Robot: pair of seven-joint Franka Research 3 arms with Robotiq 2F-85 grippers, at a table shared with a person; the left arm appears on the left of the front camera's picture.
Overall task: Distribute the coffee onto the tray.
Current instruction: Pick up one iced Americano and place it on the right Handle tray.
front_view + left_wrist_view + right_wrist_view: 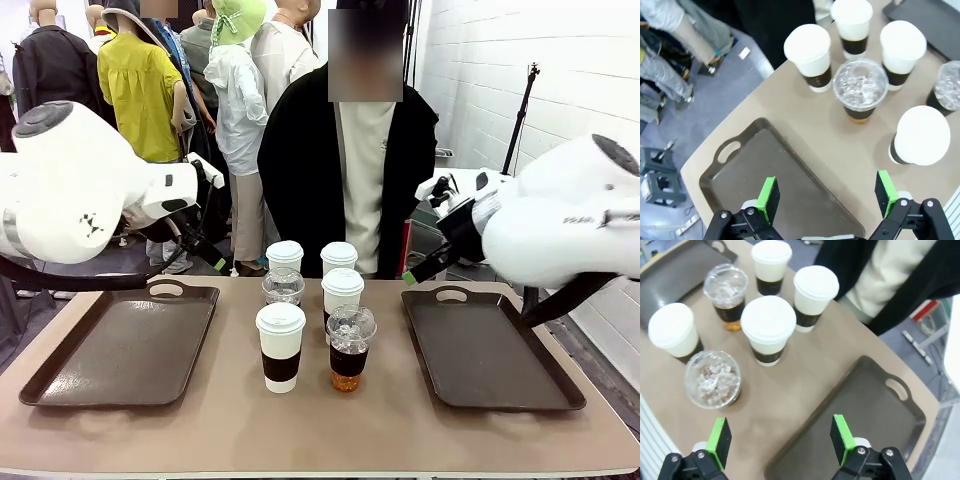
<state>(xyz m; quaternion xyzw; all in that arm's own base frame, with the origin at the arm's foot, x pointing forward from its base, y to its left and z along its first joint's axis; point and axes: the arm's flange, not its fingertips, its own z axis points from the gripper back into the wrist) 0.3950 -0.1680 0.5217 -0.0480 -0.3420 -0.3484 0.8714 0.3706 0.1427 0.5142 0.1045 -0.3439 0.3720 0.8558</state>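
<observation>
Wide tan tabletop (pixel 320 430), with a person (pixel 300 160) in a black jacket at its far edge. Two dark trays flank the middle: the left tray (pixel 120 350) along the left edge, the right tray (pixel 490 350) along the right. Between them, mid-tabletop, the coffee bunches up. Four white paper cups (pixel 281 345) and two clear iced cups (pixel 349 350) all stand on the tabletop itself. The left gripper (pixel 827 192) hangs above the left tray, jaws spread wide, released. The right gripper (pixel 780 437), over the right tray's edge, is released too.
</observation>
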